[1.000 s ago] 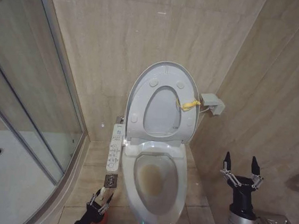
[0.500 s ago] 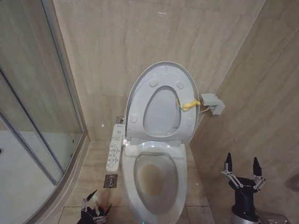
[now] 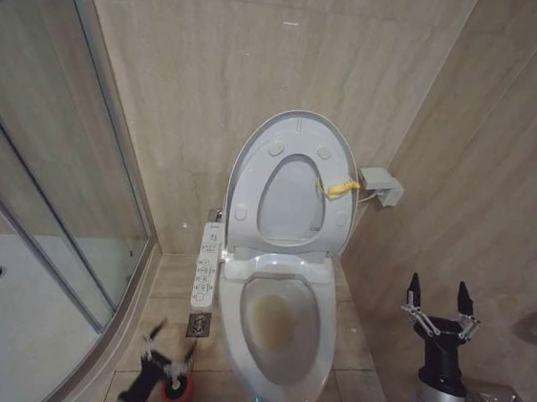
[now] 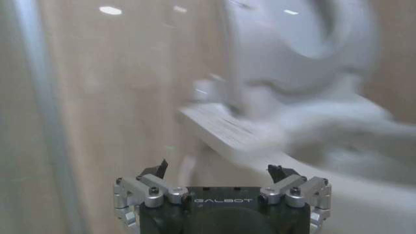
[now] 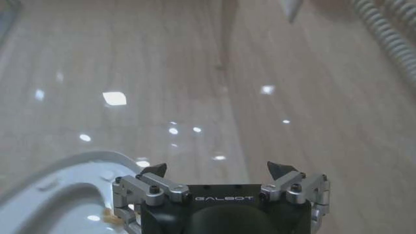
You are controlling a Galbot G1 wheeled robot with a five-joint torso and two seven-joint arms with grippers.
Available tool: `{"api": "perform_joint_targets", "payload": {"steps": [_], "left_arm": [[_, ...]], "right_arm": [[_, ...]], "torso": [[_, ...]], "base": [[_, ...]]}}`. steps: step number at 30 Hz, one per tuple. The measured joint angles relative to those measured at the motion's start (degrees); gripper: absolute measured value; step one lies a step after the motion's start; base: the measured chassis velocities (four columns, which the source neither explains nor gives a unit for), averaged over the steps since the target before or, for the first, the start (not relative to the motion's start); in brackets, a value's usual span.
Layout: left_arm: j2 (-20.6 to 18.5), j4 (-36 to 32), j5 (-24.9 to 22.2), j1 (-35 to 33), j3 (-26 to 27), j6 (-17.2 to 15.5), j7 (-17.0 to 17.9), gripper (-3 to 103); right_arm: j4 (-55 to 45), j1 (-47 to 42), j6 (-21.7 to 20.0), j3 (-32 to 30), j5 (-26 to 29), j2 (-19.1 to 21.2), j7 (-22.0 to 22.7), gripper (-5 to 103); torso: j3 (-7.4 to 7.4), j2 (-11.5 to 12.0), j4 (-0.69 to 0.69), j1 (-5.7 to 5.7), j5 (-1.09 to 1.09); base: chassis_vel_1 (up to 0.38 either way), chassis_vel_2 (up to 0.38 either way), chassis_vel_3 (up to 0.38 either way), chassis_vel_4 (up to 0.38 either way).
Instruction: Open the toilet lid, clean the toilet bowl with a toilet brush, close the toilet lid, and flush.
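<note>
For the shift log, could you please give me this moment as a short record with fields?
lid: toilet lid raised upright against the wall, yellow tag at its edge
bowl: toilet bowl uncovered, yellowish-brown stain inside
brush: toilet brush in its red holder on the floor, left of the bowl
left tool: left tool open, low beside the red holder
right tool: right tool open, pointing up, right of the toilet

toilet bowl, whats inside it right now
Inside the toilet bowl is a yellowish-brown stain on the white basin. The seat ring is raised with the lid, so the rim is in view.
</note>
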State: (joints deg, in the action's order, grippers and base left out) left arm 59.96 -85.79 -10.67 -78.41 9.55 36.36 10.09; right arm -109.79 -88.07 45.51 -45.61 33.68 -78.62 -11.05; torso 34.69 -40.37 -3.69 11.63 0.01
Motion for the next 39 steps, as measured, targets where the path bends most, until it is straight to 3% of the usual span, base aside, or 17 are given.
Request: {"api": "perform_joint_targets", "payload": {"steps": [2,6,8,10,11,12,15,17,20,23,30,39], "left_arm": [[2.22,-1.45,-0.97,-0.79,3.44,-1.18,1.24,100],[6.35,-1.83,-1.85,-1.86,9.39,-2.95,3.34,100],[6.96,-1.84,-1.96,-1.91,10.63,-3.2,3.73,100],[7.47,-3.18,-2.17,-1.95,12.94,-4.04,3.97,100],[7.47,-3.18,-2.17,-1.95,12.94,-4.04,3.97,100],[7.47,-4.21,-2.41,-1.94,13.69,-4.47,3.96,100],[6.7,-9.88,-4.79,-1.46,16.85,-6.86,3.01,100],[6.37,-11.55,-5.77,-1.32,17.54,-7.46,2.66,100],[4.83,-18.79,-9.96,-1.7,19.54,-8.58,2.2,100],[4.25,-21.75,-10.84,-3.27,20.4,-7.79,1.8,100],[6.56,-26.73,-10.86,-6.51,22.84,-7.05,-0.95,100],[9.1,-29.2,-10.25,-10.61,26.05,-6.24,-3.34,100]], "right_arm": [[-0.61,0.09,-1.03,0.89,-0.41,0.33,2.79,100],[-1.4,0.69,-1.41,2.82,-0.45,1.16,3.17,100],[-1.19,1.18,-1.44,3.0,-1.66,1.29,3.37,100],[-0.52,2.61,-1.92,2.98,-6.3,1.42,7.56,100],[-0.52,2.61,-1.92,2.98,-6.3,1.42,7.56,100],[-0.57,3.22,-2.12,2.88,-7.9,1.41,9.54,100],[-3.13,5.83,-6.87,2.9,-14.11,2.21,21.28,100],[-3.51,6.44,-8.31,3.0,-15.13,2.84,23.87,100],[-3.62,9.95,-16.9,4.66,-18.2,7.03,36.11,100],[-1.76,12.34,-20.25,6.39,-17.35,10.28,38.98,100],[13.48,23.2,-21.18,10.71,-15.31,19.47,35.92,100],[25.73,35.58,-20.41,15.81,-11.27,22.5,29.3,100]], "torso": [[0.0,0.0,0.01,0.0,0.01],[0.0,0.0,0.03,0.0,-0.01],[0.0,0.0,0.03,0.0,-0.01],[0.01,0.0,0.03,0.0,0.0],[0.01,0.0,0.03,0.0,0.0],[0.0,0.0,0.03,0.0,0.0],[0.0,0.0,0.01,0.0,-0.01],[0.0,0.0,0.0,0.0,0.0],[0.0,0.0,-0.01,0.0,0.01],[0.01,0.0,0.02,0.0,0.0],[0.01,0.0,0.02,0.0,0.01],[0.01,0.0,0.02,0.0,0.0]], "base": [[0.0,0.0,0.0,0.0],[0.0,0.0,0.0,0.0],[0.0,0.0,0.0,0.0],[0.0,0.0,0.0,0.0],[0.0,0.0,0.0,0.0],[0.0,0.0,0.0,0.0],[0.0,0.0,0.0,0.0],[0.0,0.0,0.0,0.0],[0.0,0.0,0.0,0.0],[0.0,0.0,0.0,0.0],[0.0,0.0,0.0,0.0],[0.0,0.0,0.0,0.0]]}}
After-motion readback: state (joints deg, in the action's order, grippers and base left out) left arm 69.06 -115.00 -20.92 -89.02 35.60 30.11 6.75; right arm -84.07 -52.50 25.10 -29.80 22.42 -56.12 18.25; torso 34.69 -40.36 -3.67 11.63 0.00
